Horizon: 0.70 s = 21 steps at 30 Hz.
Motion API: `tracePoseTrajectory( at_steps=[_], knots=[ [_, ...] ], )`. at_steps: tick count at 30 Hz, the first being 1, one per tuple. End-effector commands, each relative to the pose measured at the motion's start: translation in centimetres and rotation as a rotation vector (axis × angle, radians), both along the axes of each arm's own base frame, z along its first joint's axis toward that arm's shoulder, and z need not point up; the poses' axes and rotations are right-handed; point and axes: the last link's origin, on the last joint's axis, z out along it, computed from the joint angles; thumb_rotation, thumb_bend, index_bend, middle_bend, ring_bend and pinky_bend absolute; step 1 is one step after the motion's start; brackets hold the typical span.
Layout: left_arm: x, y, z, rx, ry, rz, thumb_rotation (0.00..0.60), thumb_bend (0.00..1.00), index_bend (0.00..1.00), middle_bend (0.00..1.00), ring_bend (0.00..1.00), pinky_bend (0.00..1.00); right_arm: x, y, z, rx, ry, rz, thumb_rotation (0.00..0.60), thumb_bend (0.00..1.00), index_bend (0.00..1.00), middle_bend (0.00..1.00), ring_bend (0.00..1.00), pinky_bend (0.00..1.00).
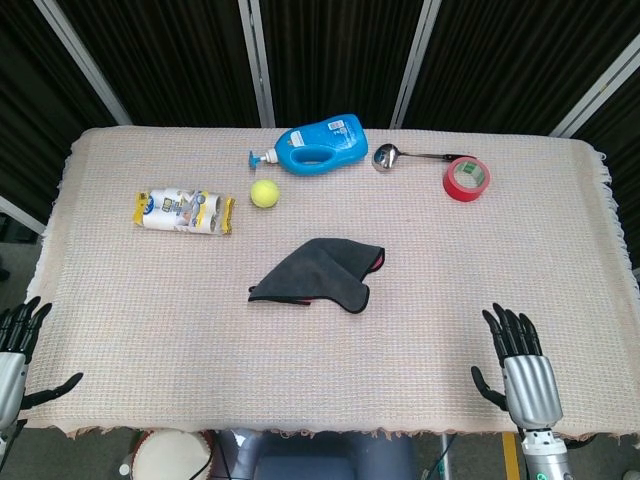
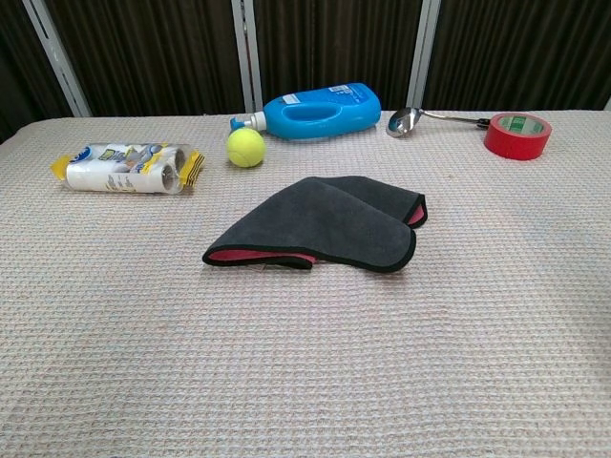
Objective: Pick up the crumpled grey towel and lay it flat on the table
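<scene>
The grey towel (image 1: 320, 273) (image 2: 325, 225) lies folded over itself near the middle of the table, with a pink underside showing at its edges. My right hand (image 1: 521, 373) hovers at the table's near right edge, fingers spread and empty, well away from the towel. At the near left corner my left hand (image 1: 14, 355) is also spread and empty, partly cut off by the frame. Neither hand shows in the chest view.
Along the far side lie a blue detergent bottle (image 1: 320, 143) (image 2: 317, 109), a metal ladle (image 1: 400, 156) (image 2: 420, 118) and a red tape roll (image 1: 465, 178) (image 2: 516, 135). A yellow tennis ball (image 1: 264, 193) (image 2: 245, 147) and a wrapped packet (image 1: 183, 211) (image 2: 124, 168) sit to the left.
</scene>
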Motion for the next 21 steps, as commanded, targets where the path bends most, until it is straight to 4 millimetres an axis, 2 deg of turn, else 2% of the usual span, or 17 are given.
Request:
tracePoseTrajectory(
  at_steps=[1, 6, 11, 21],
  knots=[
    [0.0, 0.1, -0.1, 0.001, 0.003, 0.000, 0.600, 0.07, 0.00, 0.00, 0.00, 0.00, 0.7, -0.5, -0.4, -0.001, -0.009, 0.030, 0.600, 0.35, 0.00, 0.00, 0.00, 0.00],
    [0.1, 0.2, -0.3, -0.001, 0.008, 0.000, 0.600, 0.07, 0.00, 0.00, 0.00, 0.00, 3.0, -2.3, -1.3, -0.015, -0.020, 0.121, 0.600, 0.34, 0.02, 0.00, 0.00, 0.00],
    [0.0, 0.5, -0.6, -0.002, 0.009, 0.011, 0.600, 0.07, 0.00, 0.00, 0.00, 0.00, 5.4, -4.3, -3.0, -0.022, -0.026, 0.197, 0.600, 0.34, 0.11, 0.02, 0.00, 0.02],
    [-0.7, 0.8, -0.7, 0.001, 0.031, 0.035, 0.600, 0.07, 0.00, 0.00, 0.00, 0.00, 7.7, -7.2, -8.4, 0.040, 0.027, 0.209, 0.600, 0.34, 0.13, 0.03, 0.00, 0.04]
  ],
)
